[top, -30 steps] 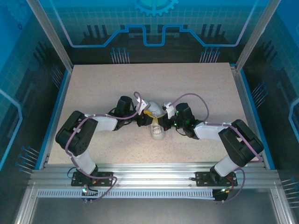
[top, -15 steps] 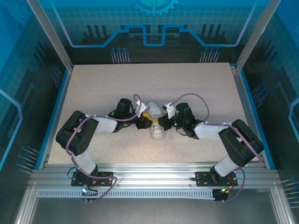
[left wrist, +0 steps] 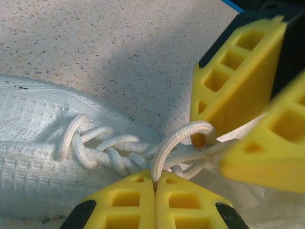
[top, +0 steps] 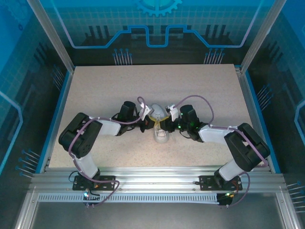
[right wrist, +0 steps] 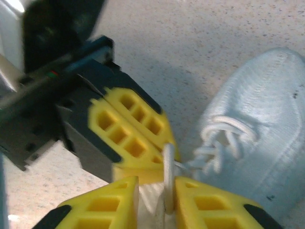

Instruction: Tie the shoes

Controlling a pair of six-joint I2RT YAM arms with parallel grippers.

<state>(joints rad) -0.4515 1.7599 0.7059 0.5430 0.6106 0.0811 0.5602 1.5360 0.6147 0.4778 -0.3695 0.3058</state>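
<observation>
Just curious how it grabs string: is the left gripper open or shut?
Shut: the left gripper has its yellow fingers pressed together, pinching a loop of white lace.

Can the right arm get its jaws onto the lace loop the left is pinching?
Probably yes: the lace loop stands between the parted jaws of the right gripper; the left gripper, shut on it, sits close beside without blocking.

Robot lab cell, aluminium frame (top: 152, 179), blue printed panels (top: 157, 19), speckled table (top: 190, 81)
</observation>
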